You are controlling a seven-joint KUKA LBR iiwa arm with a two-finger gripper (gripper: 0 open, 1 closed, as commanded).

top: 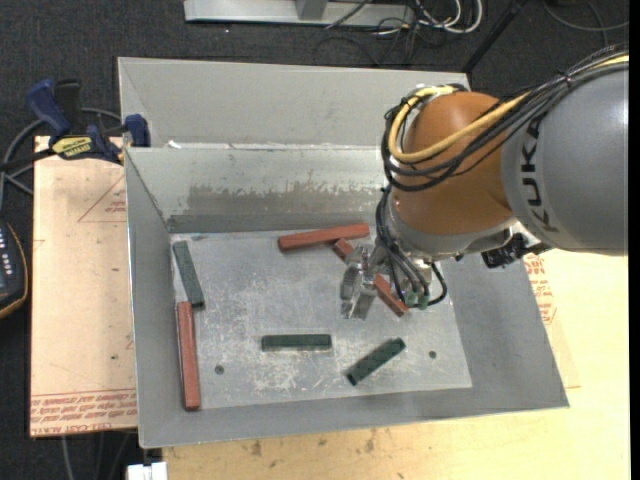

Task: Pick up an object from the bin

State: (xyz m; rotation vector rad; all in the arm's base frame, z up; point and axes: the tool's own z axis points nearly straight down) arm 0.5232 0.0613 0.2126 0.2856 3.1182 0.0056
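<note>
Item one: the grey metal bin (150, 268), holding seven small bars spread loosely over its floor, none stacked. Item two: my gripper (356, 298), hanging low over the floor right of the middle, below my orange cover (450, 168) and its looped cables. I cannot tell whether the gripper stands apart or together, and I see nothing held in it. Item three, nearest to me: the slanted red-brown bar (392, 298), its lower end just beside the gripper on its right, running down and to the right, its middle hidden behind the gripper. Whether the gripper touches it I cannot tell. Item four: the upper end of that same bar, just above the gripper toward the back wall. Item five: the long red-brown bar (320, 239), lying nearly level along the foot of the back wall, its right end near that upper end. Item six: the left green bar (188, 273), dark, lying along the left wall. Item seven: the left red-brown bar (188, 358), directly below it along the same wall, reaching toward the front corner. Item eight: the middle green bar (296, 343), level, near the front and left of the gripper. Item nine: the tilted green bar (376, 361), near the front, below the gripper and apart from it.
</note>
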